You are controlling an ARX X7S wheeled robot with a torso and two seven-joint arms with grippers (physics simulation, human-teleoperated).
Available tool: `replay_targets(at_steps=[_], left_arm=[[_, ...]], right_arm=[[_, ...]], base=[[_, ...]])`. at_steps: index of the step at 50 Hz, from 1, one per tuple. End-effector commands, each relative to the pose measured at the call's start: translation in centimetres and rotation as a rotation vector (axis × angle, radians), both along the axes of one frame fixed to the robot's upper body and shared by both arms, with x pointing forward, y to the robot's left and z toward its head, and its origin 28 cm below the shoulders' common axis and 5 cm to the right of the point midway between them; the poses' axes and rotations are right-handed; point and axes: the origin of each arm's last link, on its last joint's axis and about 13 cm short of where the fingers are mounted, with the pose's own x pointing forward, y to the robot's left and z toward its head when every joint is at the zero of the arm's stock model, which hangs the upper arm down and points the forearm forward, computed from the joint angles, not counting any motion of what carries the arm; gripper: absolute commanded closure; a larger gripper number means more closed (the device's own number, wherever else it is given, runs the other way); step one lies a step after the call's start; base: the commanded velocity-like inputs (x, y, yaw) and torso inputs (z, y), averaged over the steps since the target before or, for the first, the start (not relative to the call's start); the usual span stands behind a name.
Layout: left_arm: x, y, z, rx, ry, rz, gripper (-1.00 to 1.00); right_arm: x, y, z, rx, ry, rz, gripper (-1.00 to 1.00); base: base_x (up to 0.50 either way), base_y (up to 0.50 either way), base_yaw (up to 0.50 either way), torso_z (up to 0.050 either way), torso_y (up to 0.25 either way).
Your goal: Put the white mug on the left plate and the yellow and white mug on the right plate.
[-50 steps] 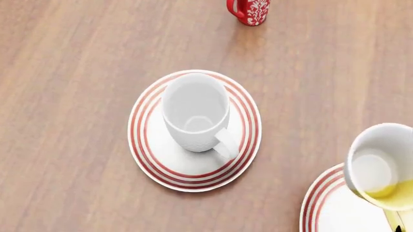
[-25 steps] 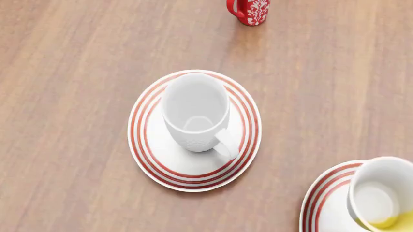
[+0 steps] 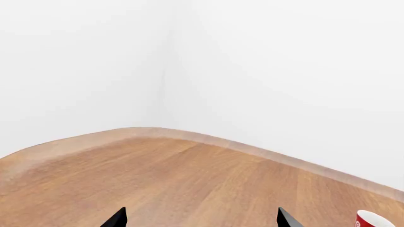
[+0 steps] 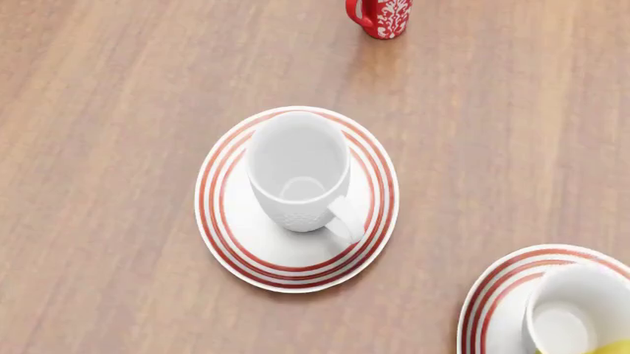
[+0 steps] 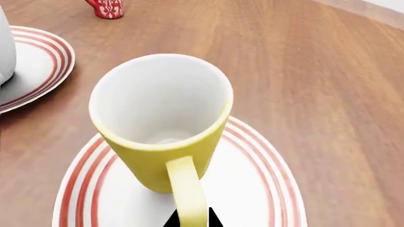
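The white mug stands upright on the left plate, its handle turned toward the near right. At the head view's lower right corner the yellow and white mug is over the right plate. In the right wrist view my right gripper is shut on this mug's yellow handle, and the mug is upright above the right plate; I cannot tell whether its base touches. My left gripper is open over bare table, holding nothing.
A red mug with a white pattern stands at the far side of the wooden table; its rim also shows in the left wrist view. The table's rounded far edge meets white walls.
The yellow and white mug has come down and toward me onto the area of the right plate. The white mug, left plate and red mug have not moved.
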Motion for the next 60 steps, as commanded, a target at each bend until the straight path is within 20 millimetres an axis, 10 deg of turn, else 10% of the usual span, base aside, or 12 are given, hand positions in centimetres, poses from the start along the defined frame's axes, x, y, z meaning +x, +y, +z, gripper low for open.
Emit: replay_targets(at_steps=[1,12,13,41,60], left_arm=[[0.0,0.0,0.1,-0.001,0.000,0.000,-1.00],[-0.1,0.0,0.1,-0.001,-0.002,0.000,-1.00],[-0.1,0.0,0.1,-0.001,-0.001,0.000,-1.00],[0.1,-0.1,0.0,0.000,-0.001,-0.005,-1.00],[0.3,-0.2,0.1,0.002,0.002,-0.010,-1.00]], right_arm=[[0.6,0.1,-1.0,0.012,0.015,0.003,1.00],[0.5,0.1,-1.1,0.007,0.024,-0.006,1.00],[0.4,0.1,-1.1,0.002,0.024,-0.008,-1.00],[-4.3,-0.9,3.3,0.034,-0.123,0.047,-1.00],[0.9,-0.1,8.9,0.131,-0.347,-0.006,-1.00]], base=[[0.00,0.00,0.00,0.000,0.000],[0.00,0.00,0.00,0.000,0.001],[0.00,0.00,0.00,0.000,0.000],[0.00,0.00,0.00,0.000,0.000],[0.00,0.00,0.00,0.000,0.000]])
